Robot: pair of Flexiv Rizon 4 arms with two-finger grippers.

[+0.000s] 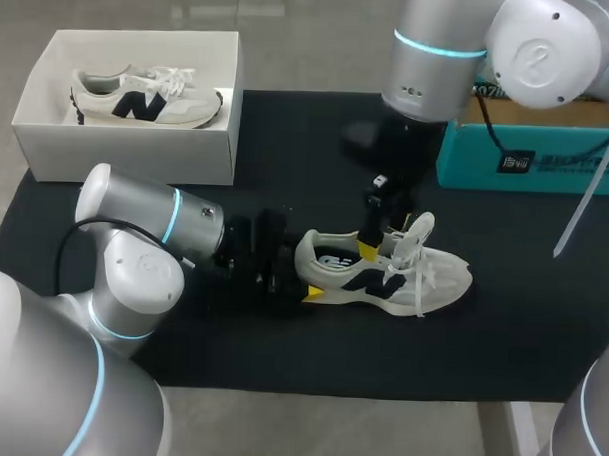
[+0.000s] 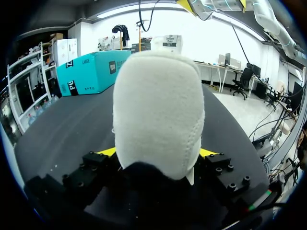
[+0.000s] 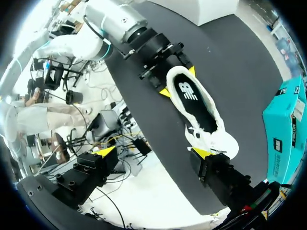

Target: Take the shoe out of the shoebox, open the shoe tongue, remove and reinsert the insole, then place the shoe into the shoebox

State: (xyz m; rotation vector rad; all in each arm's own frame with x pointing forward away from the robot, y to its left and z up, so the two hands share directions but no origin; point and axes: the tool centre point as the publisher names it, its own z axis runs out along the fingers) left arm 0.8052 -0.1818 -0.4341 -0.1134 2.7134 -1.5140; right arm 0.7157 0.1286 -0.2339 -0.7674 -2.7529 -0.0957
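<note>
Left claw (image 2: pixel 157 153) is clenched on the heel of the shoe (image 1: pixel 428 272), pressing it from both sides, and every view shows that grip. From overhead, the shoe lies on the dark surface (image 1: pixel 288 137) at 4 o'clock of centre, toe toward 3 o'clock. Right claw (image 3: pixel 153 152) is released, spread wide above the shoe's mouth. Its wrist view reveals the black insole (image 3: pixel 192 98) inside. The white shoebox (image 1: pixel 137 152) at 10 o'clock holds a second shoe (image 1: pixel 149 98).
</note>
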